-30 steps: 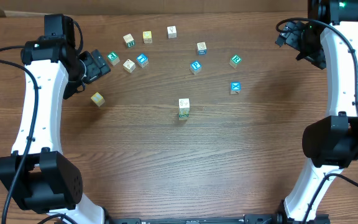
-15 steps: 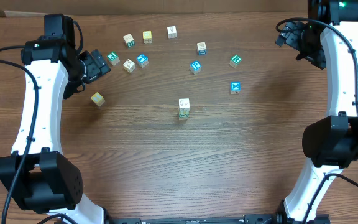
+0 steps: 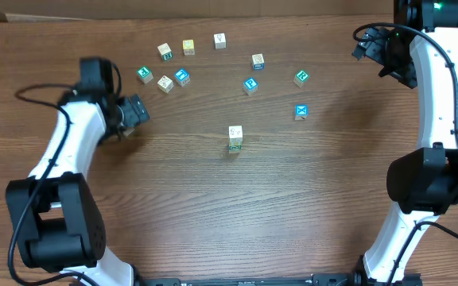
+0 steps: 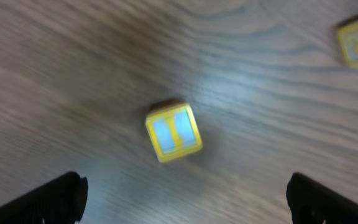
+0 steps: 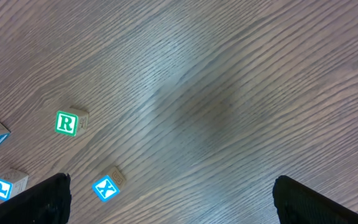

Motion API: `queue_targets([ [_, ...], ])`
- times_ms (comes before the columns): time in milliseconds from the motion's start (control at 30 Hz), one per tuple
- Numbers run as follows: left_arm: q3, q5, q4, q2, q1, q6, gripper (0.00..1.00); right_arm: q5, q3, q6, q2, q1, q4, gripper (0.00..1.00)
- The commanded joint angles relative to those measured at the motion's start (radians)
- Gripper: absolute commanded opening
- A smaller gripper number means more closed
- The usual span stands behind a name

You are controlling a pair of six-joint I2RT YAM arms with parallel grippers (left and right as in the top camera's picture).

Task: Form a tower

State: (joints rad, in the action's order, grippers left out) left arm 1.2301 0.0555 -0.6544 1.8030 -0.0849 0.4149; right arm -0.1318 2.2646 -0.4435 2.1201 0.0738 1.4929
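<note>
Overhead, your left arm [image 3: 68, 143] reaches in from the left edge of the worktop [image 3: 229, 206]. The left jaws are spread wide and empty above a yellow cube [image 4: 173, 132]. In the wrist view that cube lies flat on the wood, touching neither tip. Loose cubes dot the far side, among them a tan cube [image 3: 164, 83] with a blue cube [image 3: 182, 76] just beside it. Near the middle stands the tower [image 3: 235, 138], upright and well apart from both arms. Further right sit the P cube [image 5: 2, 188], R cube [image 5: 67, 122] and X cube [image 5: 105, 188]. At the far right corner, your right arm [image 3: 440, 87] holds the right jaws wide, gripping nothing.
</note>
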Motion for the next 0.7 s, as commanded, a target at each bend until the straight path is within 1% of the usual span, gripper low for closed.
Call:
queue_targets([
  [0,-0.121,-0.012,0.109,0.010,0.006,-0.015,1.00,-0.006,0.013,0.006,-0.010,0.000,-0.003,1.00],
  [133,-0.255,-0.031,0.268,0.010,0.006,-0.007,1.00,-0.006,0.013,0.006,-0.010,0.000,-0.003,1.00],
  [300,-0.354,-0.021,0.286,-0.005,0.006,-0.008,1.00,-0.006,0.013,0.006,-0.010,0.000,-0.003,1.00],
  [433,-0.394,-0.002,0.326,-0.006,0.006,-0.008,0.99,-0.006,0.013,0.006,-0.010,0.000,-0.003,1.00],
  [533,-0.436,-0.004,0.391,-0.006,0.006,-0.008,1.00,-0.006,0.013,0.006,-0.010,0.000,-0.003,1.00],
  [667,-0.512,-0.028,0.536,-0.021,0.006,-0.008,0.99,-0.006,0.013,0.006,-0.010,0.000,-0.003,1.00],
])
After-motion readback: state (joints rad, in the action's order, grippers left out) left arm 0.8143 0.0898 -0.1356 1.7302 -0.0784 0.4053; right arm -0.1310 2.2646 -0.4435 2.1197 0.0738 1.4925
